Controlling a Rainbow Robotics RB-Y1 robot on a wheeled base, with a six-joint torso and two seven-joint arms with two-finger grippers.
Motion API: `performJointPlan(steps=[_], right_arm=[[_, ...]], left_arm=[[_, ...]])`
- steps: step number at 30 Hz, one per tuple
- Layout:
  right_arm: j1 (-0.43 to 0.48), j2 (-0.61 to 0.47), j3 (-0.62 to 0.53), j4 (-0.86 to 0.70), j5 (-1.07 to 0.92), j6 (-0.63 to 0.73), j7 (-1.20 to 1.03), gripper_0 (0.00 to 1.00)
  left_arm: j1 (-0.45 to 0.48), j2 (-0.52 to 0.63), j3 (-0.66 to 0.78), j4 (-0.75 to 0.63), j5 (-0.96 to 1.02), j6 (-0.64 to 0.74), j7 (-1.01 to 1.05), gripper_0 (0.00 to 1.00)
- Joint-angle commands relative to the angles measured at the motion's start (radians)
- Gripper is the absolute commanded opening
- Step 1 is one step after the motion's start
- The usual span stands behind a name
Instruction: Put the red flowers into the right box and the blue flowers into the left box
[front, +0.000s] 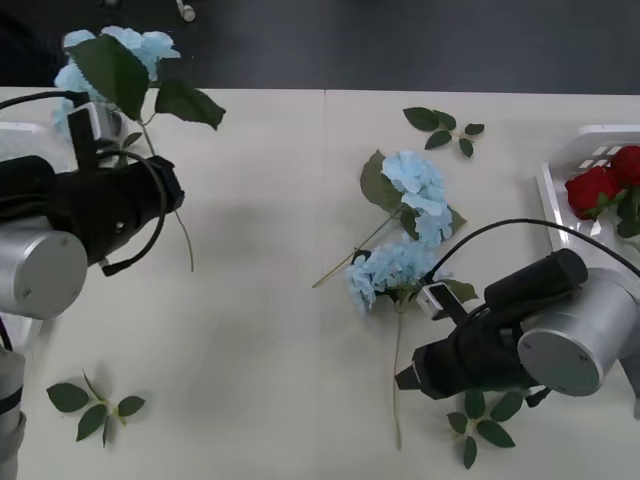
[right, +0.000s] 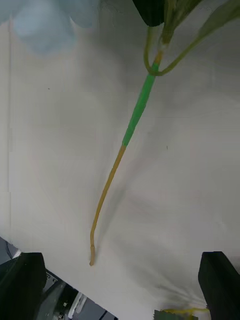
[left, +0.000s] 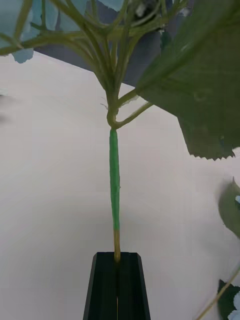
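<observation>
Sorting is partly done, by my reading: red blooms already lie in one tray, while blue clusters remain outside any tray.

Nearest the robot, the right gripper (front: 412, 379) hangs low over the pale worktop (front: 270, 330) with its black jaws spread wide and empty; its wrist camera looks straight down on the bare thin green-and-tan stem (right: 125, 165) of a pale sky-blue hydrangea-like cluster (front: 390, 270), which lies flat between the open fingers' line of reach, untouched. A second such cluster (front: 415, 190) lies just beyond it, their leaves overlapping. Both are still to be moved.

On the other side, the left gripper (left: 117, 260) has its jaws clamped on the stem of a third blue cluster (front: 110, 55), held up above the worktop with bloom and broad leaves pointing away from the robot. The shallow white plastic left box (front: 20, 135) shows as a sliver behind that arm; its contents are hidden.

At the far right, the matching white right box (front: 565, 165) holds deep-red artificial roses (front: 600, 185); how many I cannot tell. Small loose leaf sprigs (front: 95, 405) are scattered about.
</observation>
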Motion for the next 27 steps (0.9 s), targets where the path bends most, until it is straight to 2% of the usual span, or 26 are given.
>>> performJointPlan(steps=[1,3,9,15,20,27], right_arm=[[-0.032,0.018,0.048,-0.034,0.056,0.024,-0.078,0.90],[-0.039,0.037,0.085,-0.034,0.122,0.039,-0.110,0.90],[-0.045,0.073,0.098,-0.034,0.183,0.064,-0.120,0.90],[-0.059,0.112,0.098,-0.034,0.215,0.076,-0.139,0.90],[-0.065,0.129,0.098,-0.034,0.235,0.079,-0.185,0.90],[-0.065,0.141,0.098,-0.034,0.250,0.076,-0.300,0.90]], left_arm=[[0.042,0.004,0.068,-0.073,0.007,0.012,0.061,0.00],[0.069,0.006,0.146,-0.107,0.008,0.069,0.064,0.00],[0.091,0.007,0.292,-0.141,0.005,0.175,0.069,0.00],[0.094,0.040,0.375,-0.124,-0.016,0.244,0.075,0.00],[0.091,0.092,0.416,-0.047,-0.036,0.241,0.090,0.00],[0.049,0.205,0.430,0.154,-0.053,0.160,0.105,0.00]])
